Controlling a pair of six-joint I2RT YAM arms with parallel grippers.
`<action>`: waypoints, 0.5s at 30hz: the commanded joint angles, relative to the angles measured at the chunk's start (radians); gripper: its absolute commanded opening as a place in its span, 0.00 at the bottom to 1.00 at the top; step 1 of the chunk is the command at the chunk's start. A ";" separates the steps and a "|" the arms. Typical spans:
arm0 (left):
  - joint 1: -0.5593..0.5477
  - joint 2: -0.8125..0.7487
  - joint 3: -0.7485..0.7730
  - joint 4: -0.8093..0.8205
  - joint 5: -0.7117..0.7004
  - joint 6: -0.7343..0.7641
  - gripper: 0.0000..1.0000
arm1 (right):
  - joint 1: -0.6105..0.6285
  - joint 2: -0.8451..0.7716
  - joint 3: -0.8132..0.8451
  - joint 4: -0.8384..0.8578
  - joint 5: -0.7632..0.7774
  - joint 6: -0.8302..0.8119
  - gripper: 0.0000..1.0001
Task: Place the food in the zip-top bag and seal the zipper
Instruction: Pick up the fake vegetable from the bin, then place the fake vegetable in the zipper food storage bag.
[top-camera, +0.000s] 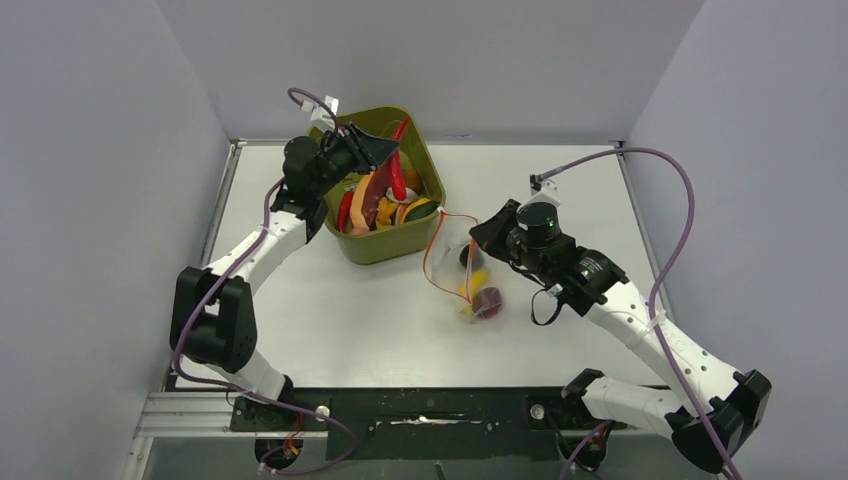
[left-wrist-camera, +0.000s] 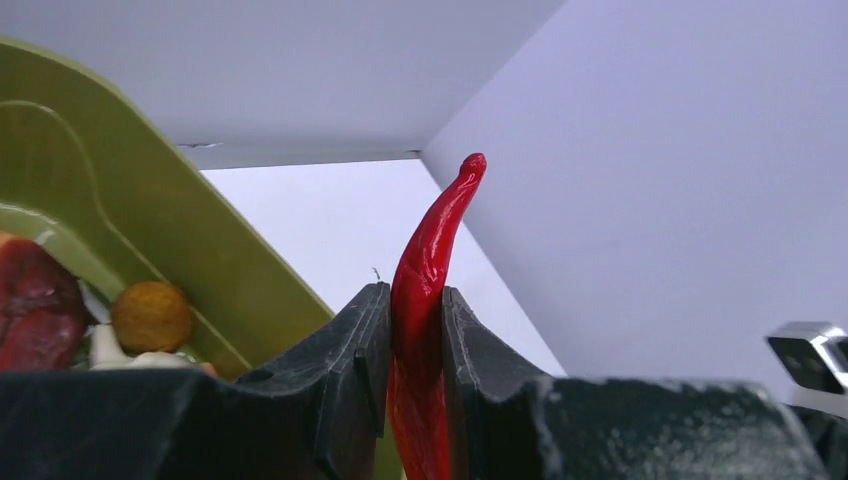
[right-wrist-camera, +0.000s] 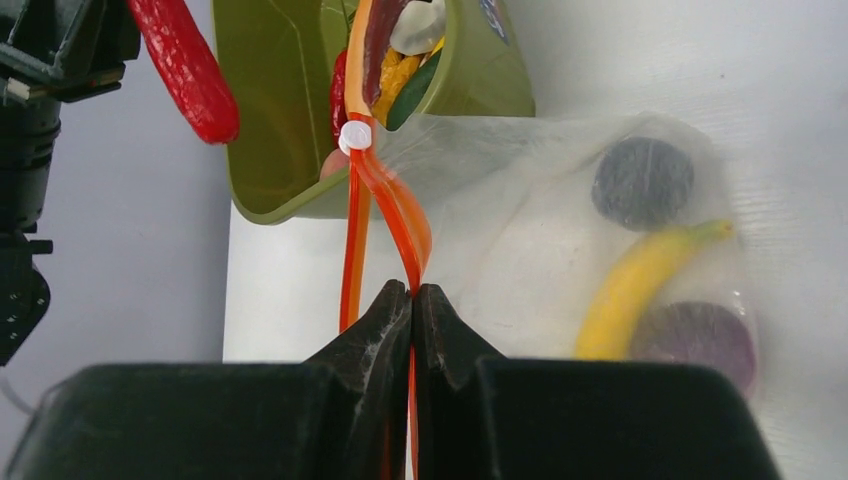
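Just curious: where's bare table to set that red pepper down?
Bare table lies left-front, between the green bin and the near edge, and at the far right corner. It is crowded where bin, bag and right hand meet.

white arm links (top-camera: 262, 245), black joints (top-camera: 215, 320), purple cables (top-camera: 691, 210), black textured jaws

Left claw (top-camera: 386, 152) grips red pepper (top-camera: 398, 180) above bin (top-camera: 385, 250); right claw (top-camera: 482, 232) pinches zipper (top-camera: 426, 258).

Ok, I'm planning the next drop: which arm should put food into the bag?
Left: the left gripper holds a red pepper over the bin; the right gripper pinches the zipper.
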 joint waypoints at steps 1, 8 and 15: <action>-0.018 -0.124 -0.062 0.292 0.058 -0.143 0.07 | 0.010 -0.009 -0.006 0.138 -0.023 0.065 0.00; -0.087 -0.190 -0.170 0.371 0.035 -0.144 0.07 | 0.010 0.014 0.011 0.157 -0.032 0.075 0.00; -0.170 -0.232 -0.253 0.444 -0.011 -0.088 0.07 | 0.003 0.011 0.034 0.149 -0.007 0.062 0.00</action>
